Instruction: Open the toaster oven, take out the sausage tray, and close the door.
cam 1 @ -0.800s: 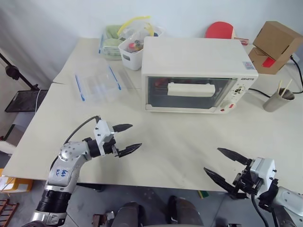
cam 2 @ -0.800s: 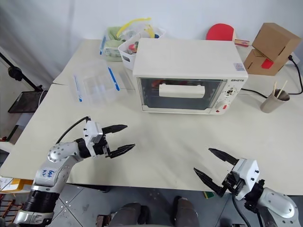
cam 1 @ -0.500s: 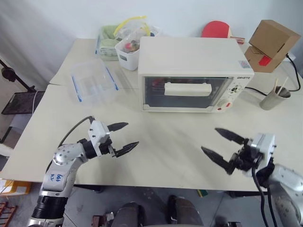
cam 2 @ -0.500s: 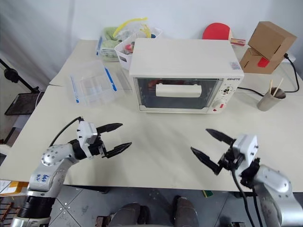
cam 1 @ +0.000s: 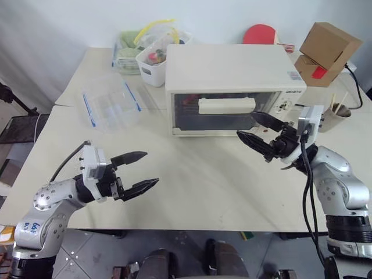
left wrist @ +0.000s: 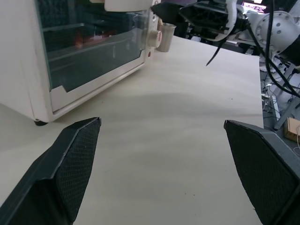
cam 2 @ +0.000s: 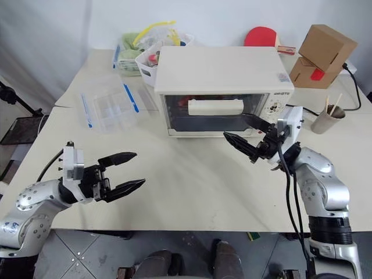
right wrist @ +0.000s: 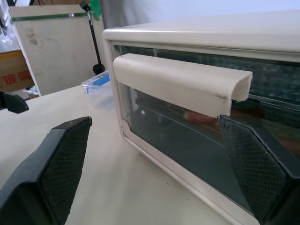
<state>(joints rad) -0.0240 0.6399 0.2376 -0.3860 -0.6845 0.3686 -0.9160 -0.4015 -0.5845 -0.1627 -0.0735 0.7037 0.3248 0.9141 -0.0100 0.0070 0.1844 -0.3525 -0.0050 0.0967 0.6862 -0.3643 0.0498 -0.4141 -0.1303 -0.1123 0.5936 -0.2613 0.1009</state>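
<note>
Sitting upper centre of the frame, the toaster oven (cam 1: 235, 87) has its door (cam 1: 226, 113) shut. The handle (right wrist: 180, 82) runs left to right, just left of the wide-open right gripper (cam 1: 260, 129). The left gripper (cam 1: 135, 172), also wide, hovers lower left, well apart.

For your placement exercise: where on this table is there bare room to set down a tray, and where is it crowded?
Bare tabletop lies before the cream-white boxy toaster oven, between the left pincer and right pincer. It is crowded behind: a clear blue-edged container, white bin, cardboard box.
</note>
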